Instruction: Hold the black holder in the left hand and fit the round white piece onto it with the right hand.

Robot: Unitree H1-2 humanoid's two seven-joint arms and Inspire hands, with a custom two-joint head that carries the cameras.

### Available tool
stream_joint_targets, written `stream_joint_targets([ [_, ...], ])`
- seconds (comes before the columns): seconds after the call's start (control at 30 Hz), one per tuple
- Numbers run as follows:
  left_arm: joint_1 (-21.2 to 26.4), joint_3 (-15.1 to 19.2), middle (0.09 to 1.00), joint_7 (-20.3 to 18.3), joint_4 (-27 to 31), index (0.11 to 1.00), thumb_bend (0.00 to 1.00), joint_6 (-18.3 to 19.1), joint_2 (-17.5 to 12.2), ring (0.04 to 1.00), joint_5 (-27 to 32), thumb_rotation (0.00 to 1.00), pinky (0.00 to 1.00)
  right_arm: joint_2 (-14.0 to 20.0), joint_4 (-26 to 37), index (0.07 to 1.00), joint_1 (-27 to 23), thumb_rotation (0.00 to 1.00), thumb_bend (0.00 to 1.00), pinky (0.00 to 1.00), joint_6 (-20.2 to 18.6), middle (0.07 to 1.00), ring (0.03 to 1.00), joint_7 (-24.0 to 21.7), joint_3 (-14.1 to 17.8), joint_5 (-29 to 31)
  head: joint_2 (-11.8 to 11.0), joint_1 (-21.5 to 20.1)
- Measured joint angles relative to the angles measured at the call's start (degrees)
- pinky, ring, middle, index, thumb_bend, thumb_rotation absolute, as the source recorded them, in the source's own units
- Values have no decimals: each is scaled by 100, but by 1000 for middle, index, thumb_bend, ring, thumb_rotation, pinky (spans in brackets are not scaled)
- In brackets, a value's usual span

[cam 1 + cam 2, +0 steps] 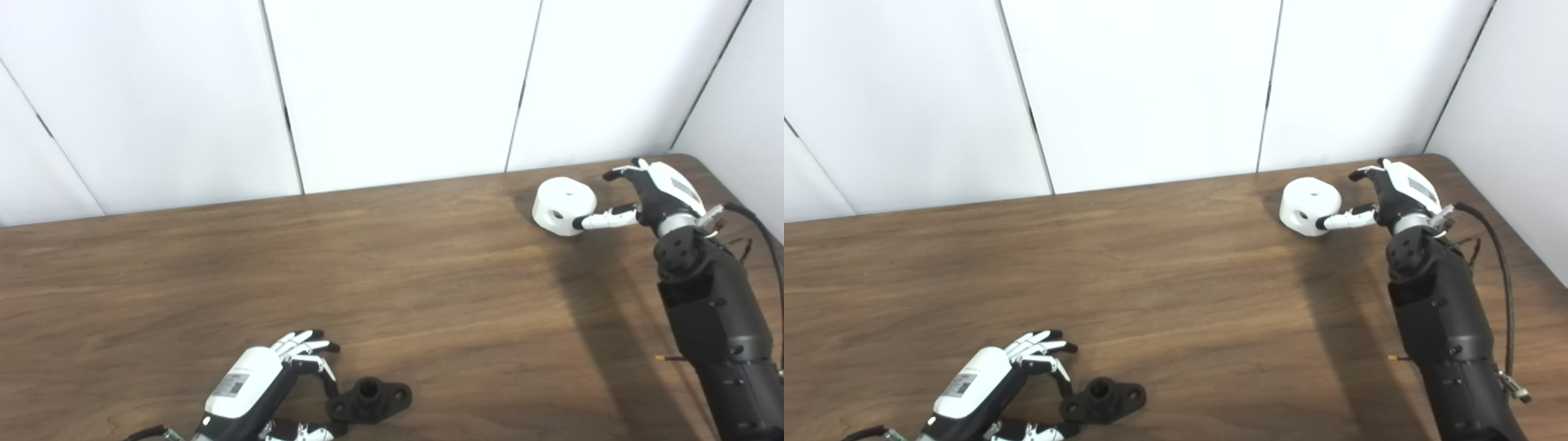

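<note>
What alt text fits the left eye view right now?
Open left hand reaches around the small black plastic holder at the near edge of the brown wooden table. Far right, the open right hand touches the round white piece.

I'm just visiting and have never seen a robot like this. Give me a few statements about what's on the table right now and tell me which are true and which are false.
1. The round white piece sits on the table near the far right corner. True.
2. The black holder is lifted clear of the table. False: it lies flat on the wood near the front edge.
3. The right hand is beside the white piece with its fingers apart. True.
4. The white piece is already fitted onto the holder. False: they lie far apart, on opposite sides of the table.
5. The left hand is next to the black holder with its fingers spread around one end. True.
</note>
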State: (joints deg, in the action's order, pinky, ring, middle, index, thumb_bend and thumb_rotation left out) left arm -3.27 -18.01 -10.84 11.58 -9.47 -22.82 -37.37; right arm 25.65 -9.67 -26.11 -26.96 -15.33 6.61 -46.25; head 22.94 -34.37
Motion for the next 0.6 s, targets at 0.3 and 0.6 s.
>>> stream_joint_targets([
  [0.3,3,-5,834,4,0,486,516,-2,-7,924,21,42,912,-89,-165,805,-145,317,872,1000,0,1000,1000,105,-143,76,-35,-61],
  [0.6,19,-4,835,53,-67,486,515,-31,-10,928,51,42,921,-117,-361,815,-226,343,879,1000,0,1000,1000,153,-270,98,-53,-123],
])
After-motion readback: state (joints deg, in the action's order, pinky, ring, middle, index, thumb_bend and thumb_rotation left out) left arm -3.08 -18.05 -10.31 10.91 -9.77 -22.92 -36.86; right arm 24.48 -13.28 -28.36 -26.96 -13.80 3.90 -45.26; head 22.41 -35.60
